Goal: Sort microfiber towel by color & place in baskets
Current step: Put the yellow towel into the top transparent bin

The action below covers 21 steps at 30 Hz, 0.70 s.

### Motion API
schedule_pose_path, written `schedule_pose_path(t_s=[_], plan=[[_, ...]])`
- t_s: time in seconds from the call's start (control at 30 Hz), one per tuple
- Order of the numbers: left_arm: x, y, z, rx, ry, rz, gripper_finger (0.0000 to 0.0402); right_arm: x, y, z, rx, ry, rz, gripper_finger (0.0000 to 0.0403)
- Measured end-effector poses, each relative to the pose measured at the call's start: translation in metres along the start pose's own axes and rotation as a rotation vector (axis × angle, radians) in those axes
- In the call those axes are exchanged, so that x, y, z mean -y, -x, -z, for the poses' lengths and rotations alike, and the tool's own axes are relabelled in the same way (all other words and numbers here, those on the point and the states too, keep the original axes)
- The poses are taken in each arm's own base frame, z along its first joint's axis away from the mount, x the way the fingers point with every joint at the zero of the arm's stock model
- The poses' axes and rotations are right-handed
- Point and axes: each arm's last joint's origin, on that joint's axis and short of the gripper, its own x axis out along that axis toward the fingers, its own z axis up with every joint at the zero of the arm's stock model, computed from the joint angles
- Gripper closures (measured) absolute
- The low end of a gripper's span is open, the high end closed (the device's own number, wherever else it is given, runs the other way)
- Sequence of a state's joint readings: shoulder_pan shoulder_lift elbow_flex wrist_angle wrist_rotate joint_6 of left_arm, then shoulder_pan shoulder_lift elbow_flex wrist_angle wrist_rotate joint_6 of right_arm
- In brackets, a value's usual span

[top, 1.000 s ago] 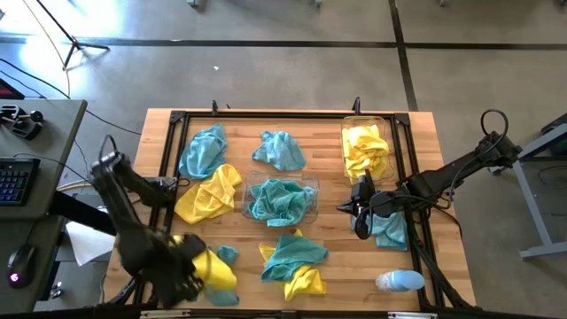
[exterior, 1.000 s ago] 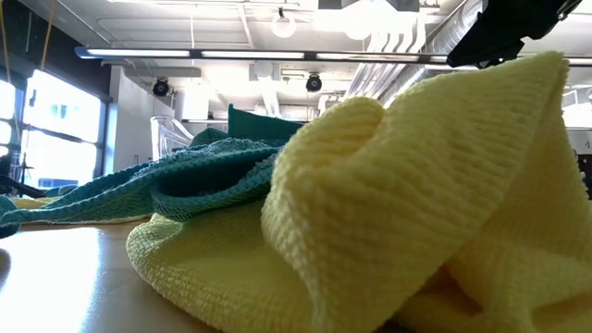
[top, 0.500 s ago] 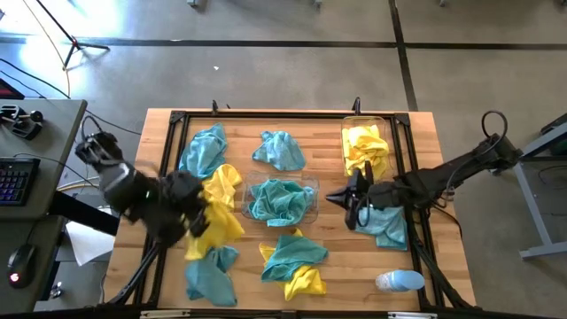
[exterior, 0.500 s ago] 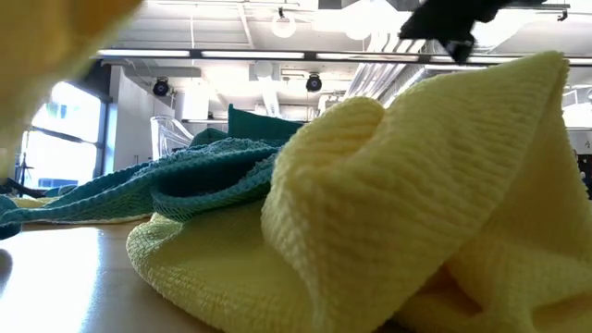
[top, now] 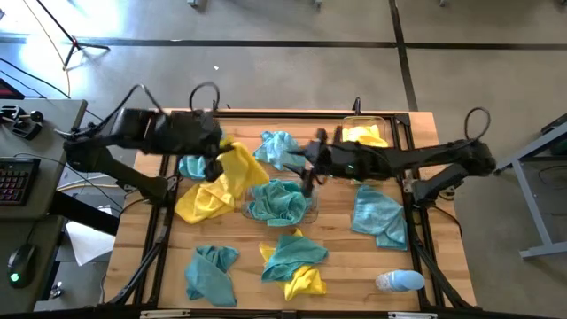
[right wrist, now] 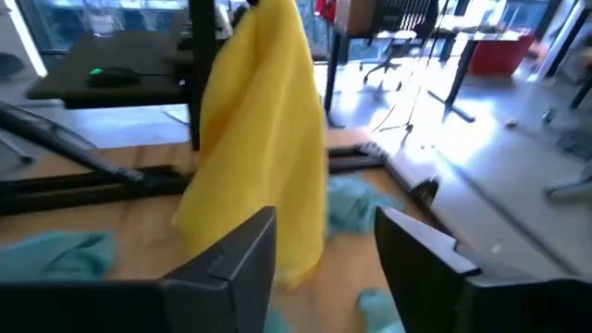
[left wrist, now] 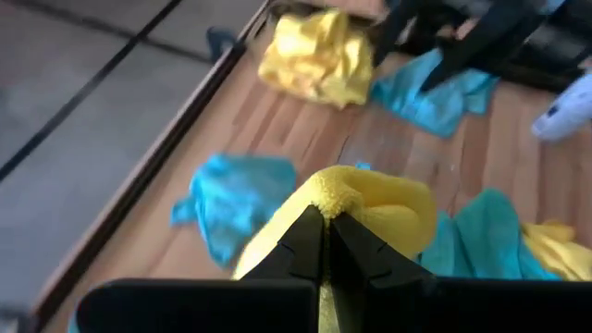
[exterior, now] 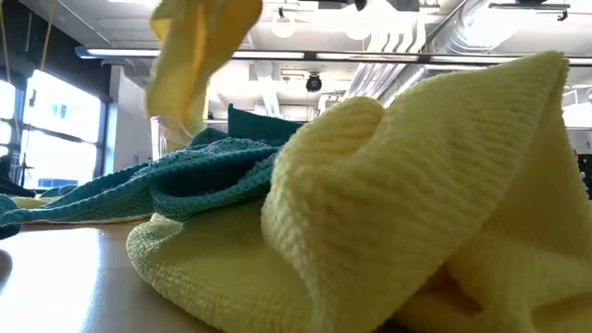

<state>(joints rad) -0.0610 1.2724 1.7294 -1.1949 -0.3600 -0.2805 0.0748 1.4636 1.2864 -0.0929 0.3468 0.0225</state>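
While the left hand point(top: 215, 158) is clenched on a yellow towel point(top: 237, 168) hanging below it above the surface point(top: 332, 252), the right hand point(top: 307, 170) stands released, empty, just beside that towel, over the centre basket point(top: 312, 202).

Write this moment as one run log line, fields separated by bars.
left gripper: shut on yellow towel, lifted | right gripper: open, above centre basket | handover pending
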Motion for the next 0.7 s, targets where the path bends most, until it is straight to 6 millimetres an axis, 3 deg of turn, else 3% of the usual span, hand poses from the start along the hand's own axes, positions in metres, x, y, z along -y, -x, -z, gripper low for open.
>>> schedule_pose_path(t_s=[0.23,0.4,0.5,0.6,0.7], plan=[[-0.022,-0.030,-0.023,-0.013,-0.120,0.094,0.0401,0.014,-0.049,-0.039,0.038,0.050,0.013,0.0185],[-0.026,-0.044,-0.042,0.064,-0.197,0.195,0.0401,0.019,-0.083,-0.038,-0.040,0.049,-0.050,0.0182],[-0.027,-0.041,-0.051,0.107,-0.229,0.218,0.0401,0.021,-0.095,-0.034,-0.095,0.041,-0.038,0.0186],[-0.029,-0.032,-0.057,0.147,-0.253,0.207,0.0401,0.020,-0.100,-0.031,-0.127,0.045,-0.034,0.0223],[-0.031,-0.023,-0.058,0.174,-0.258,0.188,0.0401,0.021,-0.097,-0.033,-0.125,0.071,-0.020,0.0312]])
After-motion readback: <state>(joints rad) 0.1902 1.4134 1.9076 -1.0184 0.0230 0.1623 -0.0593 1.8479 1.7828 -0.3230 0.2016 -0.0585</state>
